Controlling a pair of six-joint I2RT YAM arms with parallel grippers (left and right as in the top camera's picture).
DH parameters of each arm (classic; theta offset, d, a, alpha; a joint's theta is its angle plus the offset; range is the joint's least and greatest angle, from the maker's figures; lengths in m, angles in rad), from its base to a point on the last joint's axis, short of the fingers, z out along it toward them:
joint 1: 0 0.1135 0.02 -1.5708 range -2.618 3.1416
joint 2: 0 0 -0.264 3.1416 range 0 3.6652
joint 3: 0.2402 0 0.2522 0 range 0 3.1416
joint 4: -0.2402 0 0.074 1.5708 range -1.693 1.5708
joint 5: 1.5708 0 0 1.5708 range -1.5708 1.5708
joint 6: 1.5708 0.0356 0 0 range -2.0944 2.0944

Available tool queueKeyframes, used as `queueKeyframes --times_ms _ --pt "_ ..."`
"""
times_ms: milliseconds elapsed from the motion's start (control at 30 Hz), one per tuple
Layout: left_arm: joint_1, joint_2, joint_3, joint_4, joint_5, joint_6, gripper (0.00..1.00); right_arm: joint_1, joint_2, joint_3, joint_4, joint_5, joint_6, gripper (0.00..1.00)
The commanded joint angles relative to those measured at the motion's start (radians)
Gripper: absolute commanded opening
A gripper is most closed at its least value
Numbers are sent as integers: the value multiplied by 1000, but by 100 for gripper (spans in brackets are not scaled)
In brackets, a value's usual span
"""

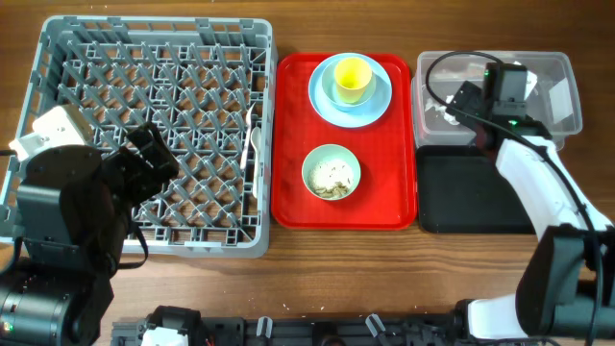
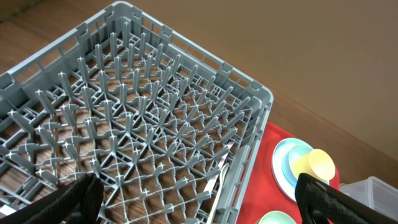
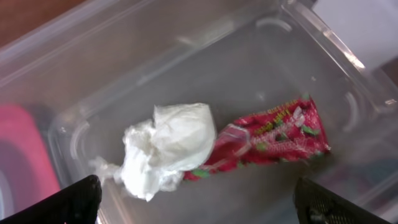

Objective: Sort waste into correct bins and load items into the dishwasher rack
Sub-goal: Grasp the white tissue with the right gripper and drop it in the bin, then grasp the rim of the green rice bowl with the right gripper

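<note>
In the right wrist view a crumpled white napkin [image 3: 168, 146] and a red snack wrapper [image 3: 273, 134] lie touching on the floor of the clear tub [image 3: 124, 56]. My right gripper [image 3: 199, 208] is open and empty just above them. Overhead it hangs over the tub's left half [image 1: 459, 100]. My left gripper [image 2: 202, 205] is open and empty above the grey dishwasher rack [image 2: 249, 93], over its front left part overhead [image 1: 154, 159]. White cutlery [image 1: 253, 144] lies in the rack by its right wall. A yellow cup [image 1: 351, 79] sits on the blue plate [image 1: 322, 106]. A pale bowl [image 1: 332, 173] holds whitish food scraps.
The flat red tray [image 1: 293, 207] lies between the rack [image 1: 58, 48] and the bins. The clear tub [image 1: 567, 106] is at the back right, and the black tray [image 1: 471, 192] is in front of it. The right arm's white links cross the black tray's right side.
</note>
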Motion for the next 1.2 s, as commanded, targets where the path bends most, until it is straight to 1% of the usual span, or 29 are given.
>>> queueKeyframes --times_ms 0,33,100,133,167,200,233,300,400,467,500,533,567,600,633,667,733,833,867,900,967,1000,1033,1167 --pt "6 -2 3 3 1 -13 100 -16 -183 58 -82 -167 -94 100" --pt "6 -2 3 3 1 -13 100 -16 -255 58 -122 -312 -101 99" --pt "6 -2 3 3 1 -13 100 -3 -367 58 -204 -582 -149 91" --pt "6 -2 3 3 1 -13 100 23 -432 58 -271 -665 -185 89" --pt "6 -2 3 3 1 -13 100 62 -487 58 -348 -685 -195 87" --pt "6 -2 3 3 1 -13 100 128 -533 57 -425 -683 -211 80" --pt "6 -2 3 3 1 -13 100 188 -554 55 -467 -684 -226 73" --pt "6 -2 3 3 1 -13 100 364 -560 39 -514 -630 -231 63" --pt "6 -2 3 3 1 -13 100 603 -499 -1 -490 -455 -223 59" --pt "6 -2 3 3 1 -13 100 708 -420 -6 -448 -346 -196 57" --pt "6 -2 3 3 1 -13 100 758 -354 -6 -409 -297 -195 50" --pt "6 -2 3 3 1 -13 100 784 -293 -6 -371 -278 -185 34" --pt "6 -2 3 3 1 -13 100 795 -238 -6 -333 -281 -164 21" --pt "6 -2 3 3 1 -13 100 797 -179 -6 -299 -285 -129 10" --pt "6 -2 3 3 1 -13 100 797 -102 -6 -257 -288 -85 4" --pt "6 -2 3 3 1 -13 100 797 -43 -6 -218 -295 -68 4" --pt "6 -2 3 3 1 -13 100 798 6 -6 -164 -364 -76 9" --pt "6 -2 3 3 1 -13 100 798 29 -6 -125 -384 -108 11" --pt "6 -2 3 3 1 -13 100 798 30 -6 -122 -386 -124 13" --pt "6 -2 3 3 1 -13 100 798 30 -6 -122 -406 -127 24" --pt "6 -2 3 3 1 -13 100 798 32 -6 -132 -411 -146 37" --pt "6 -2 3 3 1 -13 100 798 35 -7 -140 -406 -186 41" --pt "6 -2 3 3 1 -13 100 798 41 -7 -142 -386 -189 44" --pt "6 -2 3 3 1 -13 100 798 93 -7 -120 -378 -205 43"
